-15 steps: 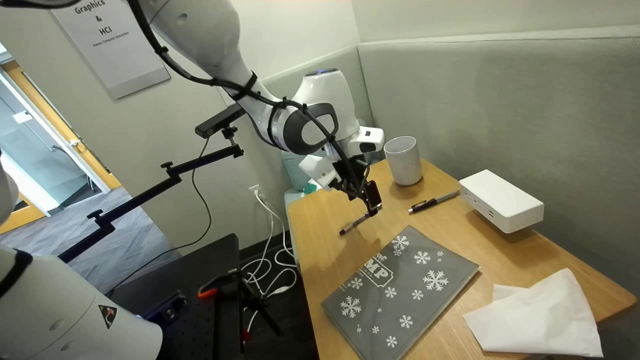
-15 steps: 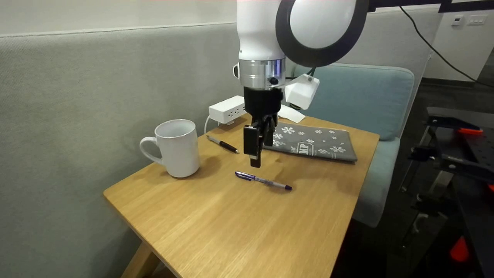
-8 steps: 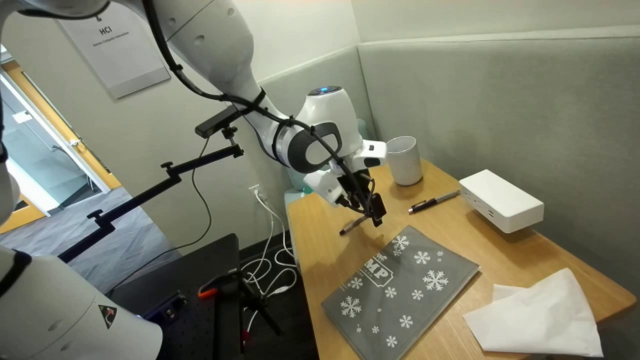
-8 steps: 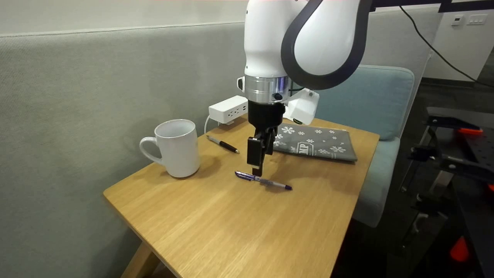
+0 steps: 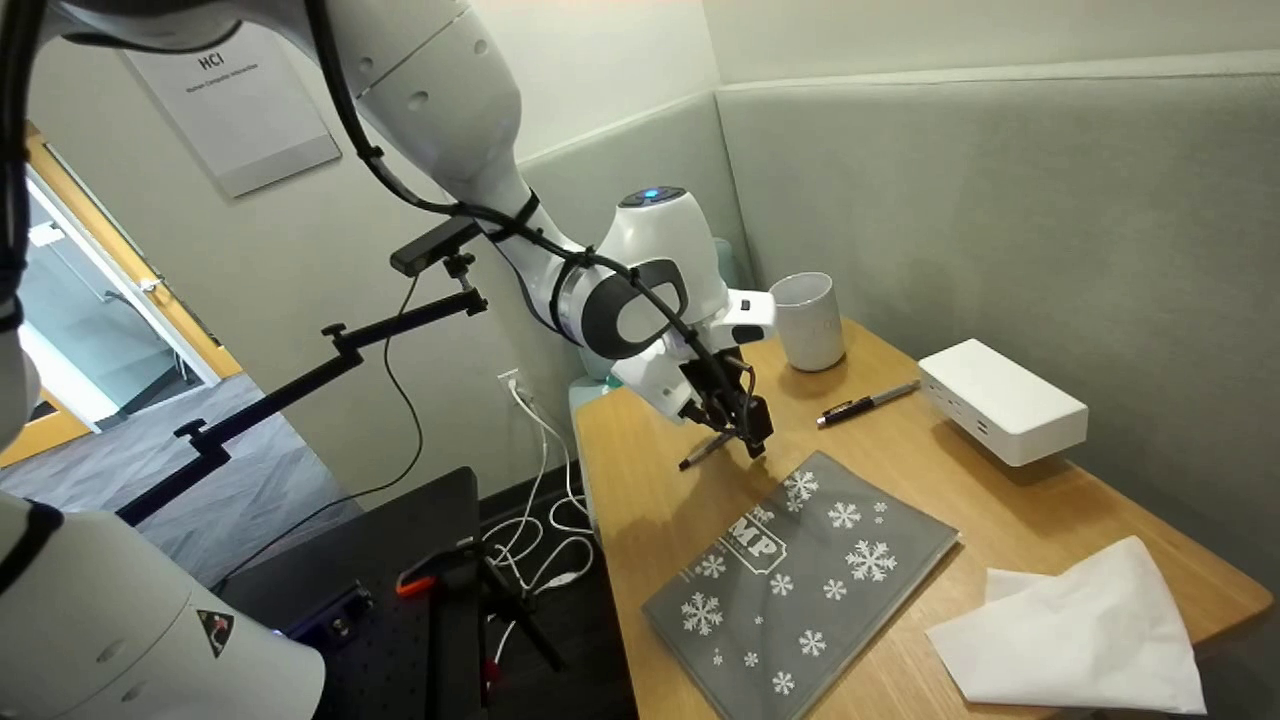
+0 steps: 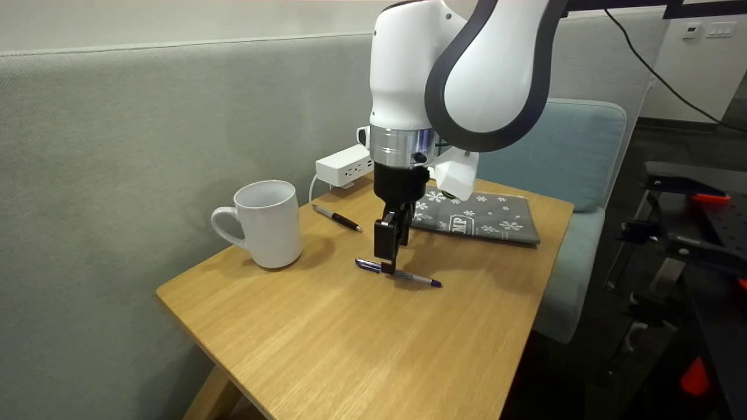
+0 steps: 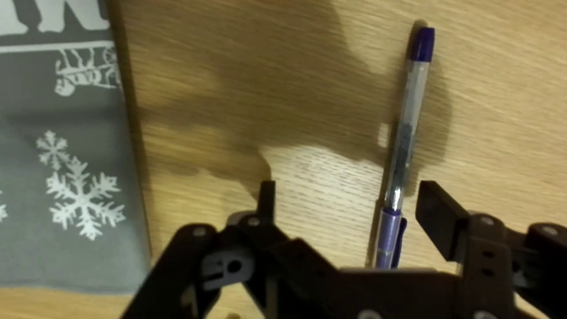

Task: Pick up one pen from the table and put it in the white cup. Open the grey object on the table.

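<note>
Here, the claw (image 7: 347,208) is standing released over the purple-capped pen (image 7: 404,146), its fingers (image 7: 440,219) flanking it where the clear barrel is meeting the cap; in the wrist view, the purple-capped pen is lying nearer to one finger than to the other, with a gap showing on each side. The purple-capped pen is resting flat on the desk (image 6: 350,350), set in from every visible edge. The white cup (image 6: 271,227) is standing upright near a corner of the desk, close to the edge along the padded wall (image 6: 146,134). The grey object (image 6: 477,216) is lying flat, its snowflake-patterned face showing upward, near the edge opposite the padded wall. Between the white cup and a white socket block (image 5: 1003,402), a black-and-grey pen (image 6: 337,218) is lying near the wall-side edge; the white socket block is sitting at that same edge. In an exterior view, a white sheet (image 5: 1075,635) is partly overhanging the end edge farther from the white cup.
</note>
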Tool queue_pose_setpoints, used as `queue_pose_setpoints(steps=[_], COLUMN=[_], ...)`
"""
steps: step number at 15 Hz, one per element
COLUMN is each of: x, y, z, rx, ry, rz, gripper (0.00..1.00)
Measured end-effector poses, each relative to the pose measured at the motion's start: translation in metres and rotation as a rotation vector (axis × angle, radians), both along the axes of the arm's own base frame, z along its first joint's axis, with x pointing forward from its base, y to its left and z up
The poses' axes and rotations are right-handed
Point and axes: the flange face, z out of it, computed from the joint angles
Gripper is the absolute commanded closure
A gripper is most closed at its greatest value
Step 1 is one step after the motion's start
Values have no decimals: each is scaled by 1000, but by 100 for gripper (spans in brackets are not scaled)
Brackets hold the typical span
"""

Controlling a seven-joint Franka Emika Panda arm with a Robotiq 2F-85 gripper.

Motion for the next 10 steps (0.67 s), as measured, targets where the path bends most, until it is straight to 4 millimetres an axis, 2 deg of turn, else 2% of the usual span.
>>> queue_pose_setpoints(steps=[5,7,10], x=[1,2,3], y=[1,0,0], z=[0,0,0], rx=[1,2,2], ry=[-4,-5,-6], rz=[1,1,0], gripper=[88,100,97])
